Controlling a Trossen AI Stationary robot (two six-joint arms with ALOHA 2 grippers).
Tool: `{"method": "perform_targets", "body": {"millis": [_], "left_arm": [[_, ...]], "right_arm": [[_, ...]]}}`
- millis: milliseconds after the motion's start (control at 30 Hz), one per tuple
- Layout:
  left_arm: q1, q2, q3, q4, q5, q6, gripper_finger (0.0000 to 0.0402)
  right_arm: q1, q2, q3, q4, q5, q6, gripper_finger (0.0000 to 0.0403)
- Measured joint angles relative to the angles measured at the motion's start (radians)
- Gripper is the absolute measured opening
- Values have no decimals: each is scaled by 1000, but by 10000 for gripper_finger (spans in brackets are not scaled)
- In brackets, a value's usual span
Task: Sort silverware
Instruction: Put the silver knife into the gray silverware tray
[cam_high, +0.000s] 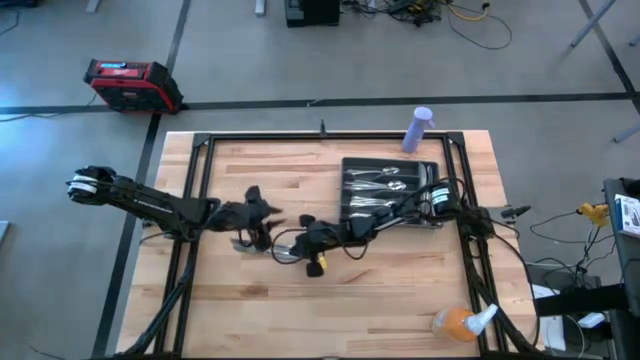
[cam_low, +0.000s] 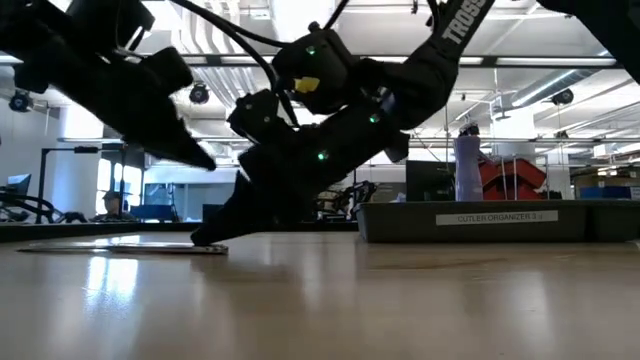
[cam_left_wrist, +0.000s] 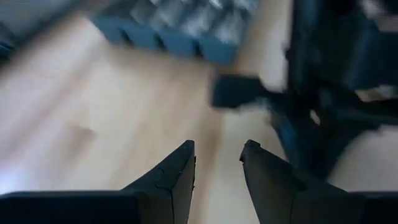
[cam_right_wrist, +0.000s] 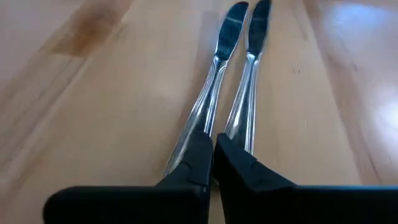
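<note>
Two silver knives (cam_right_wrist: 214, 81) (cam_right_wrist: 249, 74) lie side by side flat on the wooden table, blades pointing away from my right gripper (cam_right_wrist: 213, 146). That gripper is shut and its tips sit low at the knives' handle ends, near the table's middle (cam_high: 296, 243). More silverware (cam_high: 385, 185) lies in the dark tray (cam_high: 346, 190) at the far right. My left gripper (cam_left_wrist: 217, 152) hovers open with nothing between its fingers, just left of the right gripper (cam_high: 268, 212). The knives' blades lie on the table below it. My right gripper comes down slanting from the table's right, along the knives. Its shut fingertips (cam_right_wrist: 202, 155) cover the knives' handle ends (cam_right_wrist: 198, 127). Whether they touch or pinch either handle, I cannot tell. Both knives lie flat on the table.
A purple bottle (cam_high: 417, 130) stands at the far edge beyond the tray. An orange spray bottle (cam_high: 460, 322) lies at the near right corner. The tray's labelled front wall (cam_low: 500, 220) stands to the right in the low view. Bare wood spreads over the near half of the table.
</note>
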Motion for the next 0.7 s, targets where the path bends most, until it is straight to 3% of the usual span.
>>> {"method": "perform_targets", "body": {"millis": [167, 700], "left_arm": [[-27, 5, 0, -161, 124, -172, 119], [-181, -9, 0, -581, 105, -602, 118]], "right_arm": [[-16, -28, 3, -131, -4, -3, 2], [-66, -120, -6, -321, 40, -105, 2]]}}
